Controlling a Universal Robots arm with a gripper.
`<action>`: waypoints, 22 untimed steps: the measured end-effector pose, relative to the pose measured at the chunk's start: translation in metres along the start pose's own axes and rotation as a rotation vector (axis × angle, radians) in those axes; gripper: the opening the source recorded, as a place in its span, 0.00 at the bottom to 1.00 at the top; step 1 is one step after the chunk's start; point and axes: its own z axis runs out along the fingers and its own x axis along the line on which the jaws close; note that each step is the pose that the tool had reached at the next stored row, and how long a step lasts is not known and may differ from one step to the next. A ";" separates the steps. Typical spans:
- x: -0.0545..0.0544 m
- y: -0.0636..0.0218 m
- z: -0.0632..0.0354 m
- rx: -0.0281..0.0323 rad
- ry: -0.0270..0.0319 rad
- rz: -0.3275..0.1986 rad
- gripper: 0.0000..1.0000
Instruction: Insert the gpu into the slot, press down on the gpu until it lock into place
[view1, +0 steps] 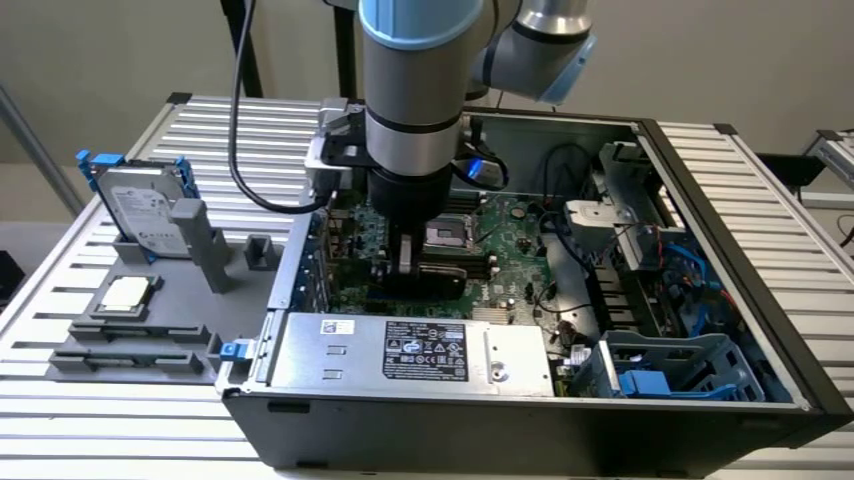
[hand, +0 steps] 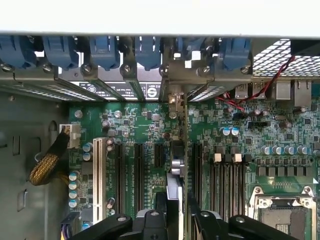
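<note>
Gripper (hand: 176, 210) clamped narrow on gpu (hand: 175, 172), card edge-on, upright over the mobo (hand: 240, 150) w/ bracket end toward case rear.

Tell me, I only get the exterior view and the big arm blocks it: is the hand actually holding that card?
Observer: Yes. In the wrist view the gpu stands on edge between the hand and its two black fingers, one on each side.
Operator: Can you see the slot it goes into?
Observer: No, the card covers whatever lies under it. Beside it run black slots and one white slot.
Operator: What lies past the card's far end?
Observer: A row of blue clips along the case wall; the card's end points toward them.
</note>
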 end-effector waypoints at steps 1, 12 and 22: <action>0.000 0.0001 0.0005 0.0000 0.0001 0.000 0.26; -0.001 0.0001 -0.0188 -0.0005 -0.0003 -0.001 0.33; -0.002 0.0001 -0.0397 -0.0005 -0.0005 -0.001 0.13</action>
